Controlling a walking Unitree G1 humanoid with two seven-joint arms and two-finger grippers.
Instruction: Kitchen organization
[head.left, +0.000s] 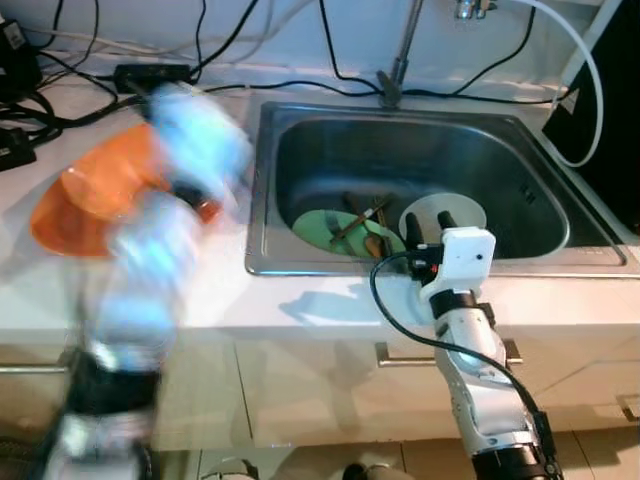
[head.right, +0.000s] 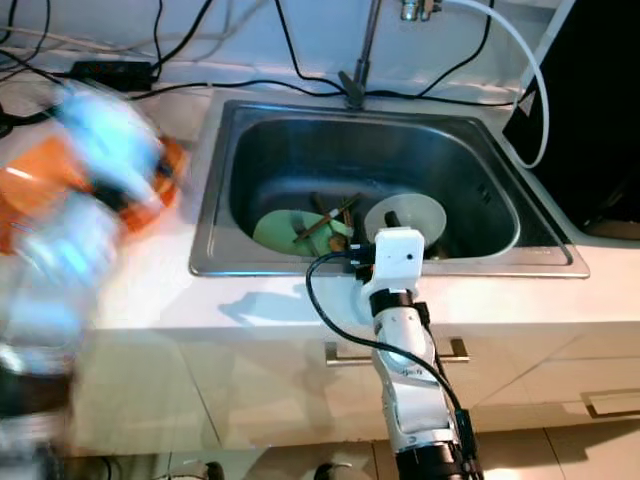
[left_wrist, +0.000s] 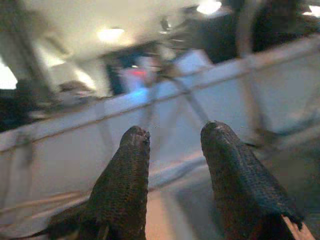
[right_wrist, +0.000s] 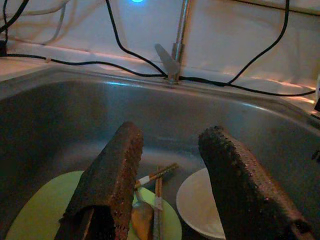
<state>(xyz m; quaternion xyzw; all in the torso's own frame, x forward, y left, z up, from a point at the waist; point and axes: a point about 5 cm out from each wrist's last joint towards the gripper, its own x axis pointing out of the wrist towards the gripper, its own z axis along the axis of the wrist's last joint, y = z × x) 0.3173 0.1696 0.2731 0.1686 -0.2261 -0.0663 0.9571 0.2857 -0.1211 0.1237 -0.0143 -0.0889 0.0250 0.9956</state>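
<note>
In the steel sink (head.left: 300, 200) a green plate (head.left: 325, 230) carrying chopsticks (head.left: 360, 217) lies beside a white plate (head.left: 465, 215), with the right gripper (head.left: 427, 228) spread empty above them, while the blurred left gripper (left_wrist: 172, 150), also parted and empty, hangs over an orange plate (head.left: 85, 195) on the counter (head.left: 300, 305).

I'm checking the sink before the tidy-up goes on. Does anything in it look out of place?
Yes. Chopsticks lie crossed and askew on the green plate in the sink, beside a white plate. The right gripper, open, hangs above them. Black cables trail along the rim.
</note>
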